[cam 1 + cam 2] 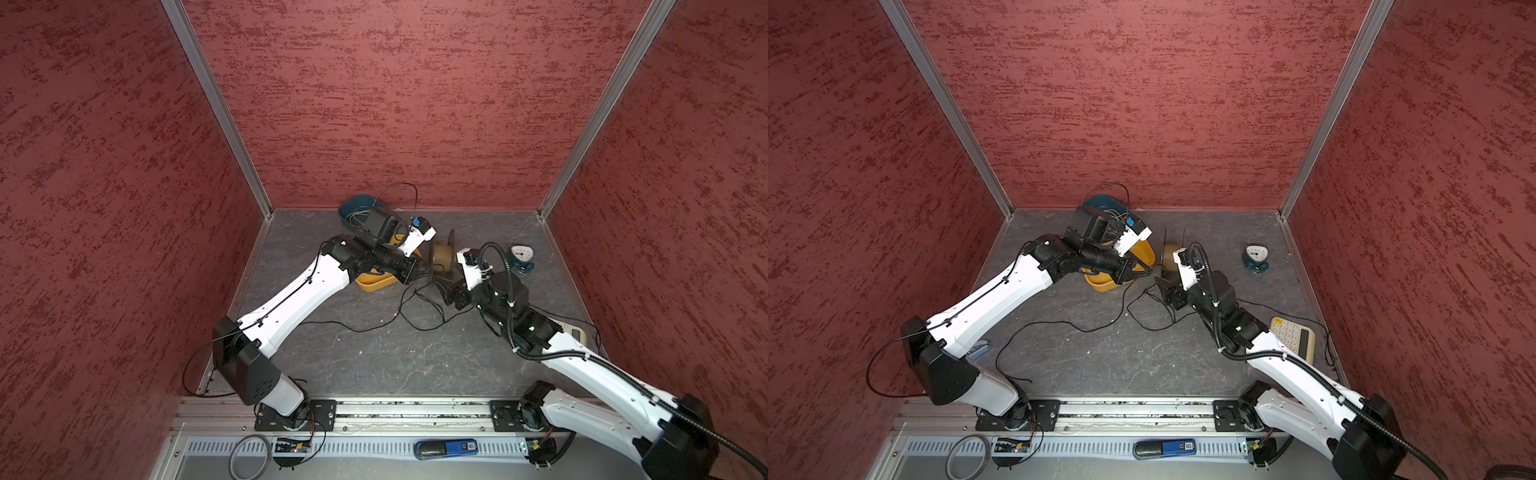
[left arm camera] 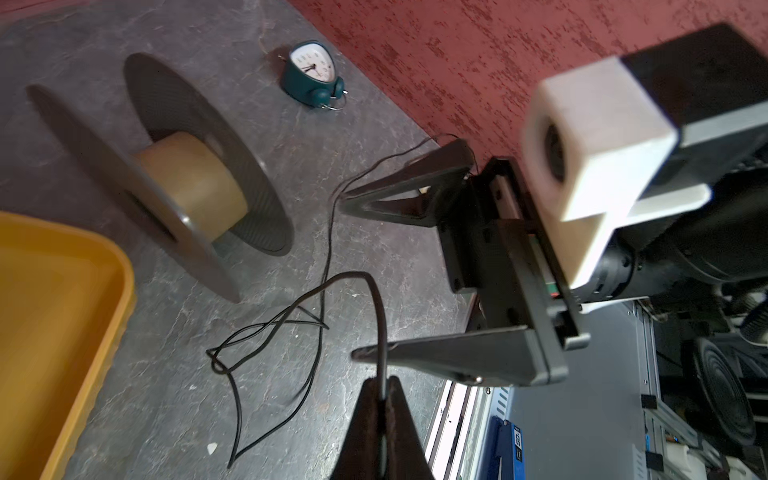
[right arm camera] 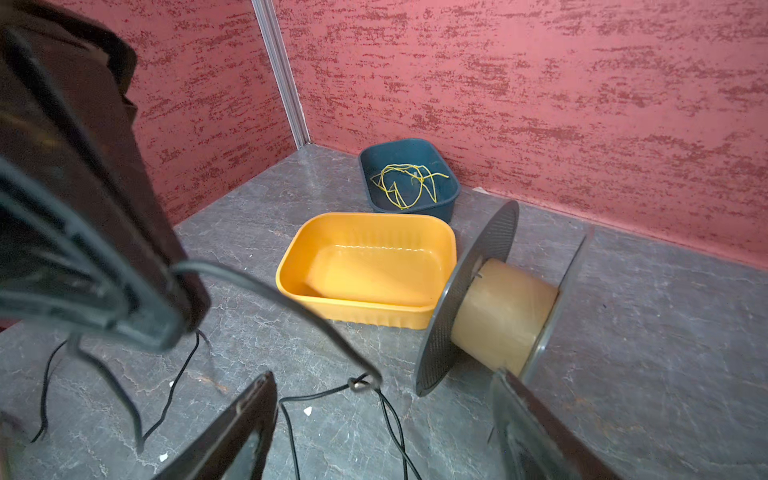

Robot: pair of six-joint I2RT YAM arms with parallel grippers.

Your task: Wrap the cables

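The cables are one thin black cord (image 1: 374, 328) (image 1: 1084, 328) that trails in loose loops over the grey floor. My left gripper (image 2: 382, 388) (image 1: 428, 270) (image 1: 1148, 270) is shut on a stretch of it, just in front of the yellow tray. From that pinch the cord arcs down to a small kink (image 3: 359, 382) on the floor. My right gripper (image 3: 382, 419) (image 1: 444, 291) (image 1: 1165, 291) stands open around that stretch, touching nothing. An empty spool (image 1: 442, 255) (image 3: 498, 311) with a tan core lies on its flanges just beyond both grippers.
The yellow tray (image 3: 374, 309) (image 1: 374, 284) sits left of the spool. Behind it a dark blue tray (image 3: 453, 195) holds a yellow-green wire (image 3: 399, 183). A small clock (image 1: 521, 255) stands at the back right, and a calculator (image 1: 1291, 336) lies under the right arm.
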